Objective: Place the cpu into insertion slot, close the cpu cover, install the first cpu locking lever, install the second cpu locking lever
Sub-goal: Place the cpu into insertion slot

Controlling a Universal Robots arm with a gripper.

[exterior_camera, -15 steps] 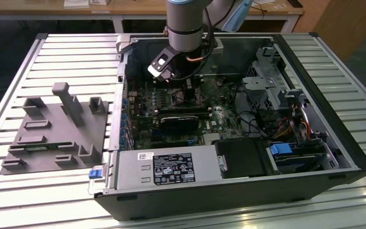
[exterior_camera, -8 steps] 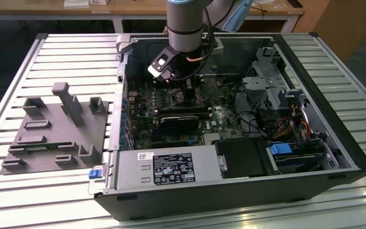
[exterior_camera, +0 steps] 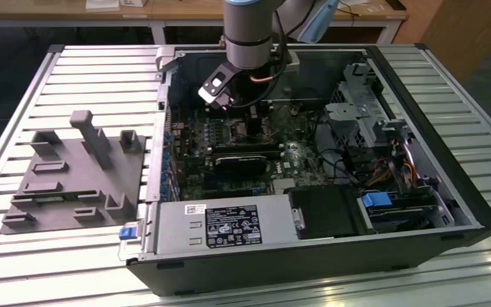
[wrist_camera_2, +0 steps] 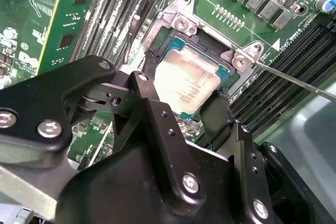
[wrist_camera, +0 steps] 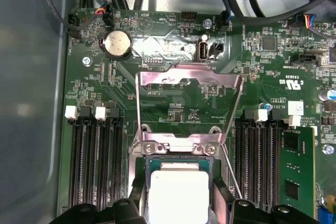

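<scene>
gripper (wrist_camera_2: 185, 81) down at the socket (wrist_camera_2: 181, 22)
its fingers pinch the chip (wrist_camera_2: 189, 90) by two sides as it lies in the socket; the cover (wrist_camera: 189, 77) stands open.

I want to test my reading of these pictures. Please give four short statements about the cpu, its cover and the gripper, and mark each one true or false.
1. The cpu cover is flipped open, away from the insertion slot. True.
2. The cpu lies on the grey fixture outside the case. False: it is at the insertion slot, under the gripper.
3. Long black memory slots run on both sides of the insertion slot. True.
4. The gripper hangs over the power supply. False: it is over the insertion slot.
</scene>
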